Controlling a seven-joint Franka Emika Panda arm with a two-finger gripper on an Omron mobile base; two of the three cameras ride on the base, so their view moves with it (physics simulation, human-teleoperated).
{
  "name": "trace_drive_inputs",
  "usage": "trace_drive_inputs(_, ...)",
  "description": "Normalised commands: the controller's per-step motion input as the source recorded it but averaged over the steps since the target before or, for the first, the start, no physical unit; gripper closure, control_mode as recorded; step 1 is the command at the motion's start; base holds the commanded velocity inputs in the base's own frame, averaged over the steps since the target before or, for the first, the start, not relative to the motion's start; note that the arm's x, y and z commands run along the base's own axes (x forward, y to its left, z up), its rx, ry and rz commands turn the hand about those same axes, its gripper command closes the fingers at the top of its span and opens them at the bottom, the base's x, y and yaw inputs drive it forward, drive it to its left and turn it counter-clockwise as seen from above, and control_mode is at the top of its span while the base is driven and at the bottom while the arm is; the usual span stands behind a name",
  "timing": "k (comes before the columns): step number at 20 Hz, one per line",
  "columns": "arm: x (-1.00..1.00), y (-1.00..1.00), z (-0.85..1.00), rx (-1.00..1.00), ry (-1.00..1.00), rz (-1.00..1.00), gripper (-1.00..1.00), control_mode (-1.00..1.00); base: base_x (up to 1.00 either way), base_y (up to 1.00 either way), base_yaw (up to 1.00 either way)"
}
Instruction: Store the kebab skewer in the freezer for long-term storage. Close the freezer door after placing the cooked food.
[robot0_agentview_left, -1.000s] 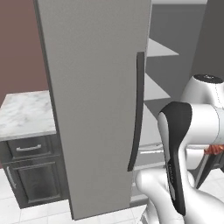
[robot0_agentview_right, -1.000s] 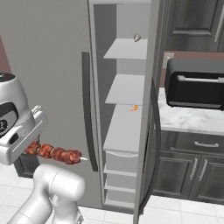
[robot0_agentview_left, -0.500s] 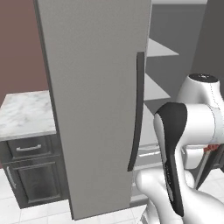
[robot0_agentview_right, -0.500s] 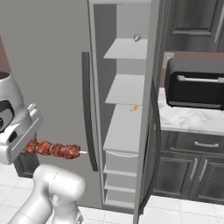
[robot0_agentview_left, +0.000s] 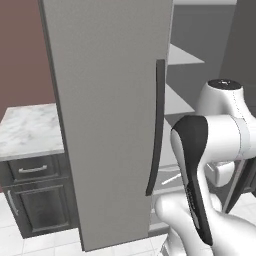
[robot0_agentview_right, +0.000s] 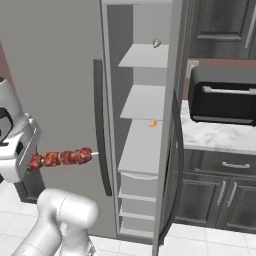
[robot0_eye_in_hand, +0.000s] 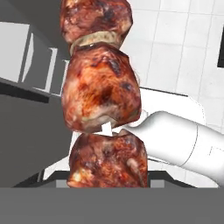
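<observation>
One skewer (robot0_agentview_right: 62, 157) pinched in claw (robot0_agentview_right: 31, 161), level, left of open freezer (robot0_agentview_right: 145, 145), tip toward shelves | done: pickup, door (robot0_agentview_left: 107, 120) open | left: set skewer on a shelf, let go, shut door | about halfway, I judge

Open freezer (robot0_agentview_right: 145, 145) shelves unobstructed ahead

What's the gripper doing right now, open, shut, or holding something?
Gripper: shut on the kebab skewer, held level, outside the open freezer.
</observation>
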Motion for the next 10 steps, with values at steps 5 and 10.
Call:
trace_drive_inputs(5,0.39,-0.17,-0.04,-0.01,0.00,0.37,1.00,-1.00,0.00,0.00,0.00)
trace_drive_inputs(10,0.30,-0.34,0.00,0.00,0.00,0.50,1.00,-1.00,0.00,0.00,0.00)
